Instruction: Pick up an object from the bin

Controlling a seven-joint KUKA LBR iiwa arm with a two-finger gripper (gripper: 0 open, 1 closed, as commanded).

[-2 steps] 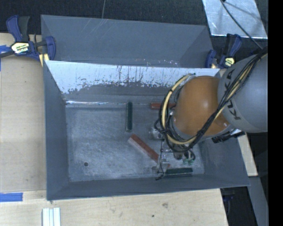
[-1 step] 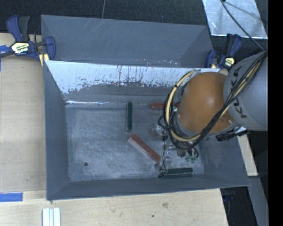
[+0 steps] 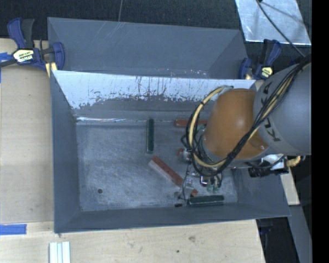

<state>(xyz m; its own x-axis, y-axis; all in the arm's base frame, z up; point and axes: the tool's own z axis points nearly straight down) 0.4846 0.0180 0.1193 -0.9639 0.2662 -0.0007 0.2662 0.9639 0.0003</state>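
Observation:
My gripper (image 3: 189, 187) is down near the bin floor at the front right, mostly hidden under the arm's orange cover. A reddish-brown flat stick (image 3: 165, 170) lies slanted just to its left, its right end close to the gripper. A dark bar (image 3: 206, 200) lies along the front wall just right of the gripper. I cannot make out anything held in it.
A dark green stick (image 3: 150, 135) lies lengthwise in the middle of the floor. A small brown piece (image 3: 181, 123) rests by the back wall, partly behind the cables. A tiny dark speck (image 3: 100, 190) sits at the front left.

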